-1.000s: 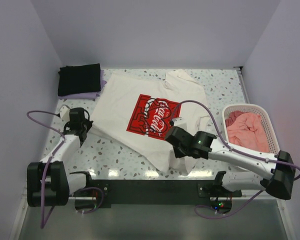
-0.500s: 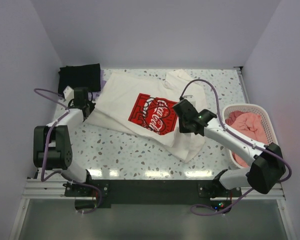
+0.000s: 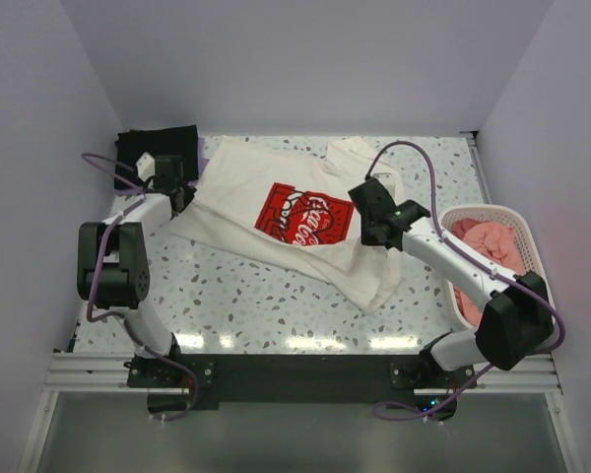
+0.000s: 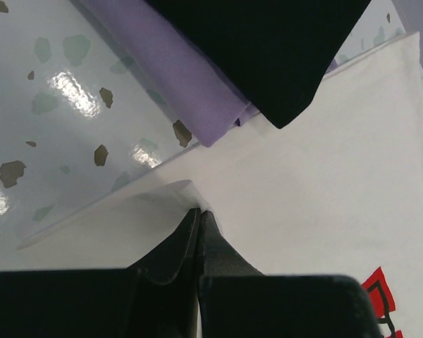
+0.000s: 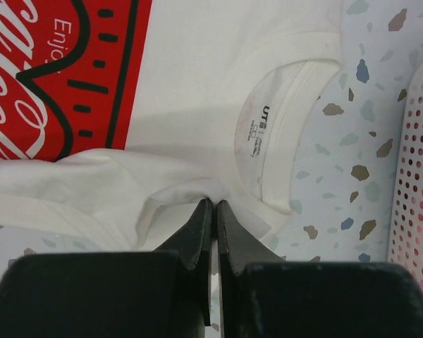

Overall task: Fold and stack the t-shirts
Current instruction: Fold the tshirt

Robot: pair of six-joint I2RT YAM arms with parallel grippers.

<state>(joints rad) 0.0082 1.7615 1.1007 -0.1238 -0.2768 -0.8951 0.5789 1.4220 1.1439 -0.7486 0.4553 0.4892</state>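
On table: left claw (image 4: 199, 218), right claw (image 5: 213, 211) pinching one cream tee (image 3: 238, 197); one black tee (image 3: 156, 153), one basket (image 3: 483, 209).

On table (image 3: 256, 296) centre, spread print-up, slightly askew: cream-white tee (image 3: 238, 192) w/ red square print (image 3: 303, 214); near-right part bunched in folds. Far-left corner: black tee (image 3: 156, 148), folded, atop folded lavender tee (image 4: 176, 77). Right side, crumpled in basket (image 3: 492, 210): salmon-pink tee (image 3: 492, 251).

We see a robotics lab cell: plain pale walls (image 3: 305, 69) box in a speckled terrazzo-pattern tabletop (image 3: 246, 301), with white-and-black robot arms (image 3: 453, 262) bolted to a black base plate (image 3: 295, 379).
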